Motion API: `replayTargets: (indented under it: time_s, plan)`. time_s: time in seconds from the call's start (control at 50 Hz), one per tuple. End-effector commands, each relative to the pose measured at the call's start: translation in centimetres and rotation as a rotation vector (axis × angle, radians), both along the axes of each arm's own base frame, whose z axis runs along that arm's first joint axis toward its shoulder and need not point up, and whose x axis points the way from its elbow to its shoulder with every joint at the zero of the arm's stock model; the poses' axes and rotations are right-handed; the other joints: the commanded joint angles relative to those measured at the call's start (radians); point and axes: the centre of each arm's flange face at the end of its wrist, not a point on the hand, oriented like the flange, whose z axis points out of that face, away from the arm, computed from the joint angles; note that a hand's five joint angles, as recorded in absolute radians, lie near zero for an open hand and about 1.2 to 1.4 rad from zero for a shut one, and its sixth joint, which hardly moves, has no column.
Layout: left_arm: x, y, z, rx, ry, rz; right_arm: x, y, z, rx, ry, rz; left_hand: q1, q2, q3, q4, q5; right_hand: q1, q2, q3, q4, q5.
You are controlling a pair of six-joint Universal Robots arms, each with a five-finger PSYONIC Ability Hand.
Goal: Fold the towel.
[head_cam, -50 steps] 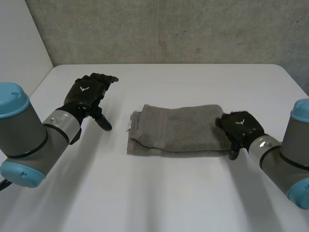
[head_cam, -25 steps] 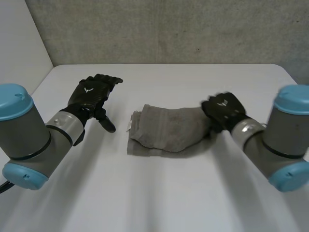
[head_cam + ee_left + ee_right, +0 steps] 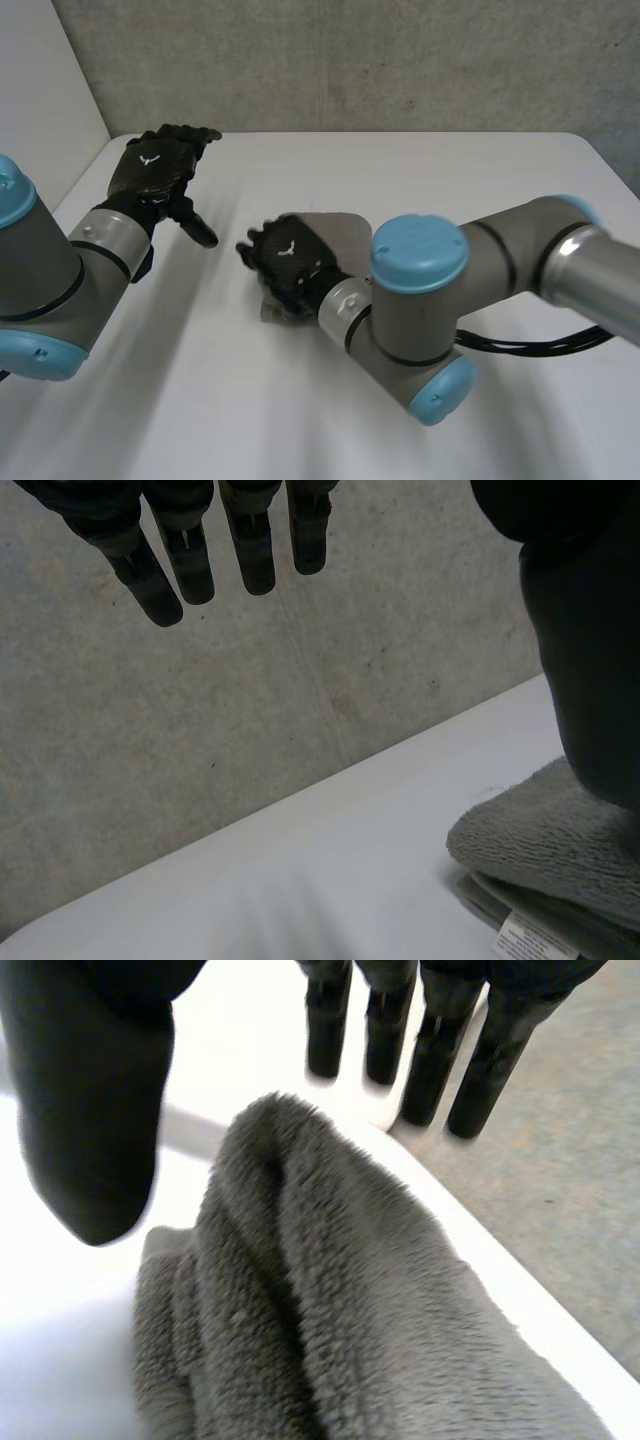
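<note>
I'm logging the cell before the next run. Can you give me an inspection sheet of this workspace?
Surface: white table.
Job's things: grey towel, folded over, near the table's middle; white label at one end.
Clutter: nothing seen.
Hands: left hand open, raised beside the towel, apart from it; right hand open, fingers straight, the towel's raised fold under its palm.
Surroundings: grey concrete wall behind the table.
</note>
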Motion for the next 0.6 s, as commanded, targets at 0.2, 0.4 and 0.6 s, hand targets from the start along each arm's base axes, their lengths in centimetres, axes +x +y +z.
replayTargets:
  time_s: [0.2,0.4,0.6]
  plan:
    - [-3.7,0.5,-2.7,0.115,0.090,-0.095,-7.5,-4.7,4.0,0.169,-0.162,-0.313,-0.087,-0.072,-0.059,-0.085,-0.213,-0.203,-0.219,-0.216,-0.218,-0.189]
    - [-5.7,1.7,-9.4,0.277,0.013,-0.146,-8.1,-7.4,-0.4,0.281,-0.140,-0.381,-0.082,-0.066,-0.054,-0.079,-0.207,-0.203,-0.219,-0.216,-0.218,-0.189]
    - [-6.0,1.9,-11.1,0.302,-0.071,-0.156,-7.7,-7.7,-3.3,0.346,-0.082,-0.377,-0.079,-0.063,-0.051,-0.076,-0.204,-0.203,-0.219,-0.216,-0.218,-0.189]
